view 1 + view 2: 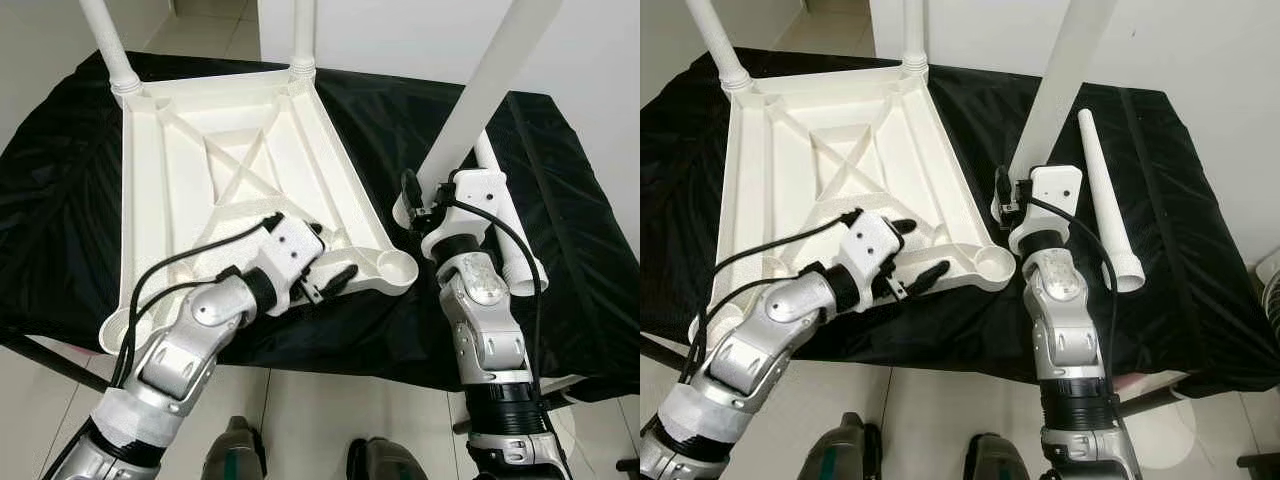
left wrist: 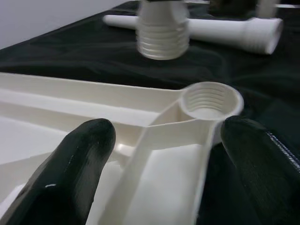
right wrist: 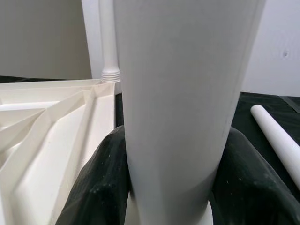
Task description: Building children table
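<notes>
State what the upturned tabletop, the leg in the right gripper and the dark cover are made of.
Tabletop: apparently moulded plastic, matte white, with ribs and a threaded socket. Leg in the right gripper: likely the same plastic, smooth, with moulded threads. Cover: thin black sheet, wrinkled and faintly shiny, fabric or plastic.

Open cloth separates my held leg point(image 1: 1055, 85) from the threaded socket point(image 1: 992, 264); my left end effector point(image 1: 908, 252) straddles the nearby rib.

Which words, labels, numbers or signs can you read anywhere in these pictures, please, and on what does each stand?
None can be read: the upturned white plastic table top, the white plastic leg held in the right gripper, the loose white leg and the black cloth carry no visible text.
</notes>
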